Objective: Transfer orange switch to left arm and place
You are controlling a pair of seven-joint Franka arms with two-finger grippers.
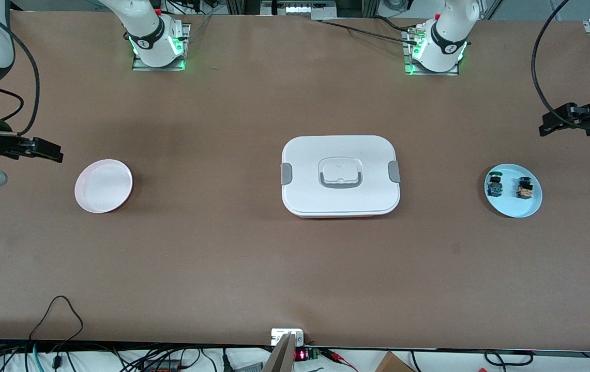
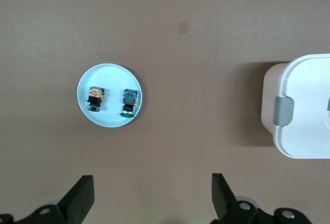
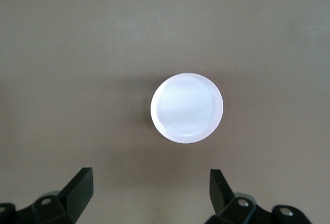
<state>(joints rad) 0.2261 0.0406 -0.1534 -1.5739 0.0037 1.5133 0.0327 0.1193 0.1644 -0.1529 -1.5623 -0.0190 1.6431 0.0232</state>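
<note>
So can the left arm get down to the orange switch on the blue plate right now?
Probably yes. The orange switch lies exposed on the blue plate, apart from the blue-and-green switch beside it. The left gripper hangs above with jaws open, and the box sits off to one side, not in the way.

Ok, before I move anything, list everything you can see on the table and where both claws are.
box: one, white with grey clasps, lid on, middle of the table.
blue plate: one, pale blue, toward the left arm's end.
orange switch: one, black and orange, on the blue plate.
blue-and-green switch: one, beside the orange switch on the same plate.
pink plate: one, pale pink, toward the right arm's end, nothing on it.
left claw: open, holding nothing, up near the blue plate.
right claw: open, holding nothing, up near the pink plate.
</note>
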